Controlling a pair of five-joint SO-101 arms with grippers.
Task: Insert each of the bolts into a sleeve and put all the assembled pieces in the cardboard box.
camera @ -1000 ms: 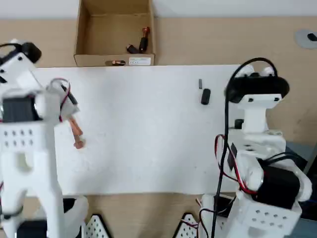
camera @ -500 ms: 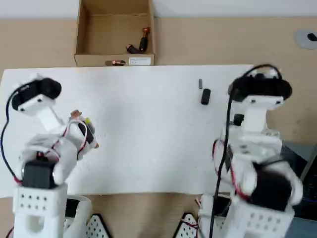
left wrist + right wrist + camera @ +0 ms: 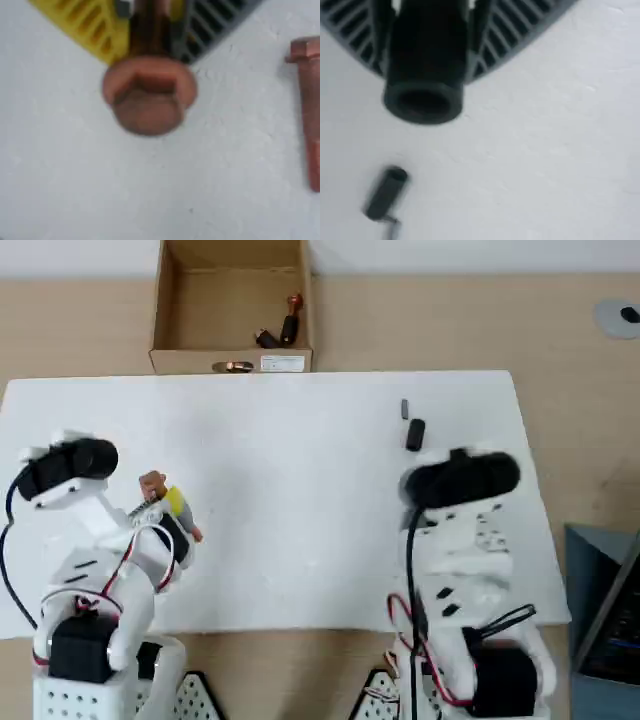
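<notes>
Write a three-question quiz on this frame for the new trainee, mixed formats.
1. True or false: the left gripper is empty.
2. What does the right gripper hold? A: a bolt. B: a black sleeve. C: nothing.
3. Fill in: the assembled pieces lie in the ____.

Key
1. False: it is shut on a copper bolt.
2. B.
3. cardboard box.

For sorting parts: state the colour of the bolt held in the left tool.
Copper-brown; the bolt shows best in the left wrist view.
</notes>
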